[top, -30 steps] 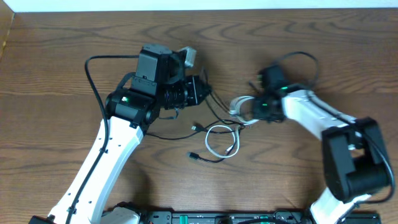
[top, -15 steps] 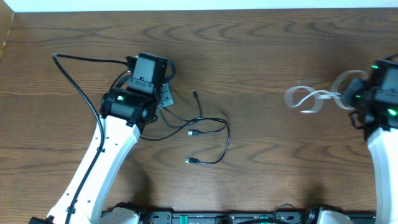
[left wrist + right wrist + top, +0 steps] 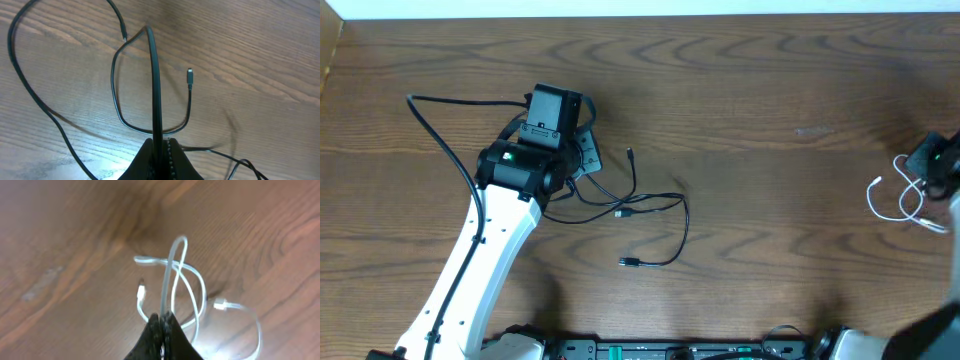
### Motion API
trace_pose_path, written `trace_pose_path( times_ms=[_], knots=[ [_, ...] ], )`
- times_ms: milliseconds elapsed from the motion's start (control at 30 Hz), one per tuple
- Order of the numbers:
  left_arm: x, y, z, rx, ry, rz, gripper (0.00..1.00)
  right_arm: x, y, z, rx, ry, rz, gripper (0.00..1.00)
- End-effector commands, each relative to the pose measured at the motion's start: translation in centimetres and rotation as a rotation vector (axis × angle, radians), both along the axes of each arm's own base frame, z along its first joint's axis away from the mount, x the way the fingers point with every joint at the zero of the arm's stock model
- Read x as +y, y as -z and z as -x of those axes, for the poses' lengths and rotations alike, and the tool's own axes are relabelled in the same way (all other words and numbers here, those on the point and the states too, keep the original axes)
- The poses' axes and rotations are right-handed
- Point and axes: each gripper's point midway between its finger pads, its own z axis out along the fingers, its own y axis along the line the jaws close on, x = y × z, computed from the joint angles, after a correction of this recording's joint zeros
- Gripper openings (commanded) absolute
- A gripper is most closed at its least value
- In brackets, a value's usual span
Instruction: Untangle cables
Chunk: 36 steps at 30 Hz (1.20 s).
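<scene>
Left claw (image 3: 161, 144) grips the black cable (image 3: 686, 225); right claw (image 3: 161, 317) grips the white cable (image 3: 170, 270), well apart to the black cable's right.

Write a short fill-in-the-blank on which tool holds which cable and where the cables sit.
The left tool is shut on the cable coloured ____. The right tool pinches the white cable near the table's ____ edge in the overhead view. The black cable and the white cable lie far ____, not tangled.
Missing words: black; right; apart.
</scene>
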Motion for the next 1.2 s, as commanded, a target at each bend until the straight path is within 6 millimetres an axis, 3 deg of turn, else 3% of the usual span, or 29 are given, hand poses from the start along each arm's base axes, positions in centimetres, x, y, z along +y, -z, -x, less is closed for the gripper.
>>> trace_pose_path(
  times_ms=[0,100,300,333,367,433,567,733,800,933,967,1167],
  knots=[
    [-0.3,-0.4,0.1,-0.005,0.018,0.011,0.08,-2.8,-3.7,-1.9,0.001,0.007,0.005,0.01],
    [-0.3,-0.4,0.1,-0.002,0.018,0.01,0.08,-4.8,-5.2,-1.9,0.039,0.074,0.003,0.01],
    [-0.3,-0.4,0.2,-0.002,0.018,0.01,0.08,-7.6,-5.1,0.2,0.089,0.213,0.057,0.01],
    [-0.3,-0.4,0.1,-0.002,0.018,0.01,0.08,-7.5,-5.1,0.0,0.076,0.212,0.043,0.07],
    [-0.3,-0.4,0.1,-0.002,0.018,0.01,0.07,-6.6,-5.0,-0.8,0.043,0.179,-0.008,0.33],
    [-0.3,-0.4,0.1,-0.003,0.018,0.01,0.08,-3.7,-4.7,-2.6,-0.02,0.046,-0.145,0.6],
    [-0.3,-0.4,0.1,-0.002,0.018,0.01,0.08,0.4,-4.0,-3.2,-0.027,-0.119,-0.295,0.66],
    [-0.3,-0.4,0.1,-0.002,0.018,0.01,0.08,3.6,0.0,-1.2,0.116,-0.238,-0.349,0.52],
    [-0.3,-0.4,0.1,-0.002,0.018,0.01,0.08,4.7,2.5,0.2,0.177,-0.247,-0.389,0.28],
    [-0.2,-0.3,0.2,0.0,0.018,0.009,0.08,5.2,5.5,1.3,0.211,-0.241,-0.414,0.12],
    [-0.2,-0.3,0.2,0.002,0.018,0.009,0.08,5.2,6.4,1.4,0.211,-0.239,-0.411,0.04],
    [-0.2,-0.3,0.2,0.002,0.018,0.009,0.08,4.2,9.1,2.0,0.223,-0.145,-0.365,0.01]
  ],
)
